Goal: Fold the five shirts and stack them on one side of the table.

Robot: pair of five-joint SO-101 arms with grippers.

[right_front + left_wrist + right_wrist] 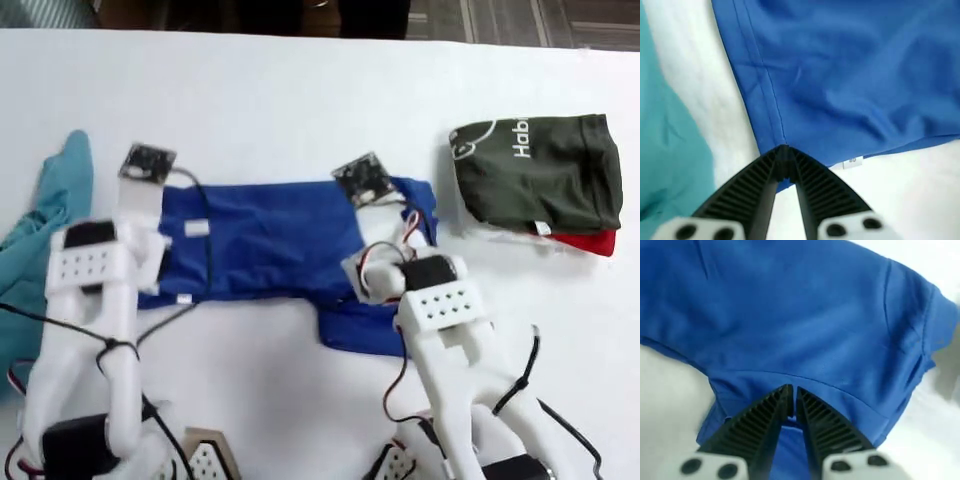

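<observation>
A blue shirt (270, 240) lies spread across the middle of the table, with a flap folded toward the front at its right end. In the left wrist view my left gripper (784, 152) is shut on the hemmed edge of the blue shirt (850, 75), near a small white tag (852, 161). My right gripper (791, 390) is shut on a fold of the blue shirt (805, 315) at the shirt's right front part. A crumpled teal shirt (55, 200) lies at the table's left edge. A folded dark green shirt (540, 170) rests on a folded red shirt (585, 242) at the right.
The white table (300, 100) is bare along the back and between the arms at the front. Both arms' cables trail over the blue shirt and the front of the table. The teal shirt (665, 150) lies close beside the left gripper.
</observation>
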